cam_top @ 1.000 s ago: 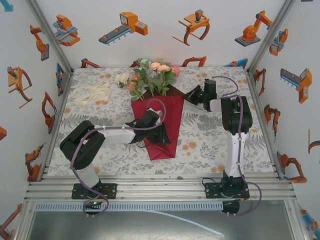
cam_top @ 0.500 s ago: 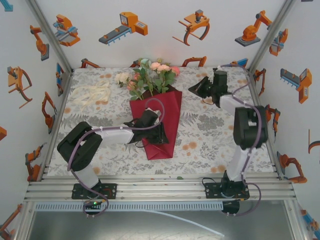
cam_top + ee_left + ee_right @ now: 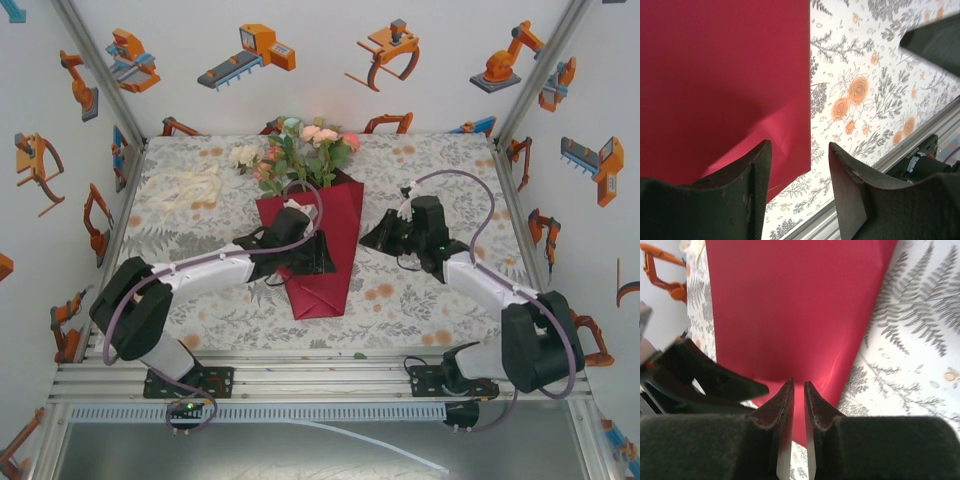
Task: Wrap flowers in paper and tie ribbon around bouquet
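Note:
The bouquet lies mid-table: pink, peach and white flowers (image 3: 303,152) stick out of the dark red paper (image 3: 340,215), which is folded into a cone with its point toward me. My left gripper (image 3: 322,260) rests over the cone's lower half, open; one of its fingers (image 3: 752,170) is above the paper (image 3: 720,75) and the other over the tablecloth, with nothing between them. My right gripper (image 3: 370,240) hovers just right of the cone, slightly open and empty, aimed at the paper (image 3: 795,305). The cream ribbon (image 3: 180,186) lies bunched at the back left.
The floral tablecloth (image 3: 420,290) covers the table. An aluminium rail (image 3: 320,375) runs along the near edge and also shows past the left fingers. Printed walls enclose the left, back and right sides. The left gripper's dark finger (image 3: 705,377) sits close beside my right fingertips.
The right arm swung from the back right corner forward and up to the cone's right edge. The left arm stretched out, shifting slightly back along the cone.

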{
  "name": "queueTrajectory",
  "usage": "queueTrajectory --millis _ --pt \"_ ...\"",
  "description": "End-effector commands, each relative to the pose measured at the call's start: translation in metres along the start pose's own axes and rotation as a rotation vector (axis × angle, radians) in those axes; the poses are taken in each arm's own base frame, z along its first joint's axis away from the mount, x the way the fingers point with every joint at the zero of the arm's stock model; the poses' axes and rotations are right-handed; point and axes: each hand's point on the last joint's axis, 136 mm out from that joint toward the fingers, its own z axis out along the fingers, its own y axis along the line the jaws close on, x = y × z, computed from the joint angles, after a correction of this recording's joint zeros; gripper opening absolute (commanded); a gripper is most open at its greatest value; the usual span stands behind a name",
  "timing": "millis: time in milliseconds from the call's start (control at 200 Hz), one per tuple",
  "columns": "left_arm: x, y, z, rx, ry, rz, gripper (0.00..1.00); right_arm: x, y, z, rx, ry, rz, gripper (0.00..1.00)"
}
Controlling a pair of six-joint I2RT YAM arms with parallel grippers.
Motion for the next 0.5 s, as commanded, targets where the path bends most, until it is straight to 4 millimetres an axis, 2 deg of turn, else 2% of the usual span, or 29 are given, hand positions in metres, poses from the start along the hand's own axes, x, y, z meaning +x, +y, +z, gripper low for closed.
queueTrajectory --millis 0,165,325,421,496 --pt "-0.021 -0.002 -0.018 -0.018 -0.051 0.03 0.49 0.014 0.007 -0.002 0.016 0.005 -0.046 0.19" --pt "-0.036 -0.005 -0.033 -0.01 -0.097 0.023 0.49 0.036 0.022 0.008 0.002 0.057 -0.081 0.2" --pt "-0.057 0.0 -0.055 -0.035 -0.166 0.025 0.49 0.035 0.034 0.009 0.007 0.059 -0.114 0.22" --pt "-0.082 0.019 -0.081 -0.101 -0.253 0.005 0.49 0.028 0.04 0.003 0.051 0.038 -0.164 0.27" --pt "-0.107 0.05 -0.107 -0.194 -0.334 -0.036 0.49 0.019 0.041 -0.005 0.094 0.006 -0.197 0.32"
